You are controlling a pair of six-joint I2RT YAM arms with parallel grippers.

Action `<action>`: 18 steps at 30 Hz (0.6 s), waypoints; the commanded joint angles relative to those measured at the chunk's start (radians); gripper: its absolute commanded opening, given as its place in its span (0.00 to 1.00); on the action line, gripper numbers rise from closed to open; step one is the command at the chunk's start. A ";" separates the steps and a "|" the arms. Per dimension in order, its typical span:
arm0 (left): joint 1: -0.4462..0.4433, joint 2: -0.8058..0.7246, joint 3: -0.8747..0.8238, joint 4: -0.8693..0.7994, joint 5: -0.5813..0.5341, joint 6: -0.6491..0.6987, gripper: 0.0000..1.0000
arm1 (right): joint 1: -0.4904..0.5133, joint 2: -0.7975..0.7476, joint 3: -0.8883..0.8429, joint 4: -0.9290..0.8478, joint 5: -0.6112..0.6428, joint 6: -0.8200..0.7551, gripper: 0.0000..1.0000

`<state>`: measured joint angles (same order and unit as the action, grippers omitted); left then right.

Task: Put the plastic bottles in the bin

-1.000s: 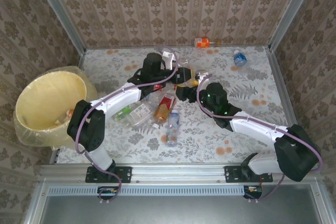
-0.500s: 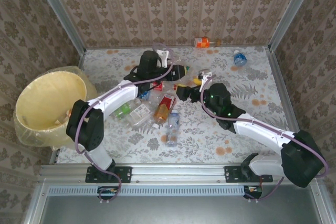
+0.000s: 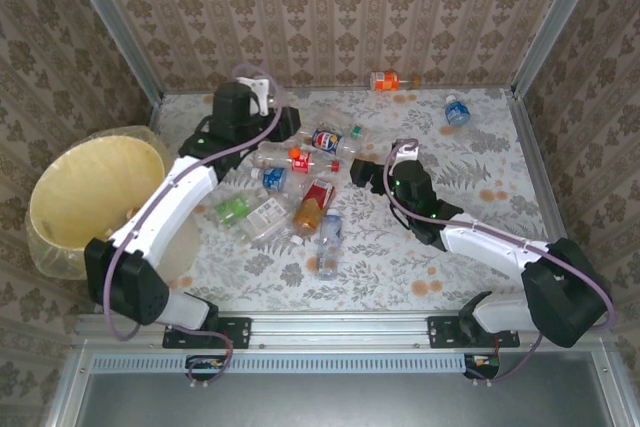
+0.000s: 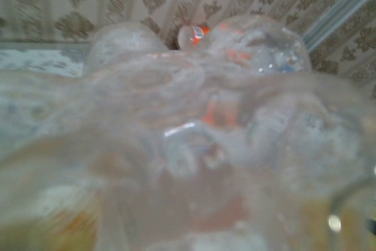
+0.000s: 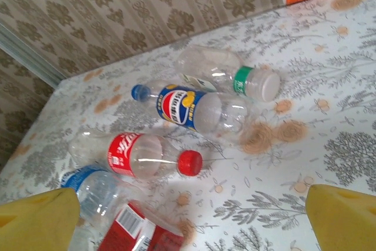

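Bin (image 3: 60,162) sits off the table's (image 3: 480,217) left edge, near side. Bottle cluster (image 3: 300,197) lies mid-table, slightly left of centre. Two strays at the far edge: back-wall bottle (image 3: 385,80) against the wall, corner bottle (image 3: 455,110) right of it, towards the far-right corner. Left gripper (image 3: 283,123) is behind the cluster with the held bottle (image 4: 194,145) in it. Right gripper (image 3: 362,175) is just right of the cluster.

Just right of the bin (image 3: 90,187), the left arm (image 3: 170,207) and a heap of bottles (image 3: 318,194) block the table (image 3: 400,277). Farther right of the bin, past the right arm (image 3: 480,242), bare surface lies open.
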<state>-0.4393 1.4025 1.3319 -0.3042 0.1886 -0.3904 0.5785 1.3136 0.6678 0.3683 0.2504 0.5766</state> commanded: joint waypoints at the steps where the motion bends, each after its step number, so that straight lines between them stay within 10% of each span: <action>1: 0.051 -0.080 0.056 -0.135 -0.026 0.063 0.52 | -0.004 0.022 0.051 -0.041 0.028 -0.006 1.00; 12: 0.153 -0.243 0.263 -0.433 -0.241 0.228 0.53 | -0.005 0.041 0.052 -0.002 0.037 -0.021 1.00; 18: 0.189 -0.257 0.338 -0.546 -0.636 0.279 0.53 | -0.005 0.035 0.058 -0.012 0.051 -0.035 1.00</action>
<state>-0.2726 1.1484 1.6428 -0.7513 -0.1986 -0.1692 0.5785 1.3487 0.6949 0.3557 0.2604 0.5674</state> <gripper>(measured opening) 0.524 0.999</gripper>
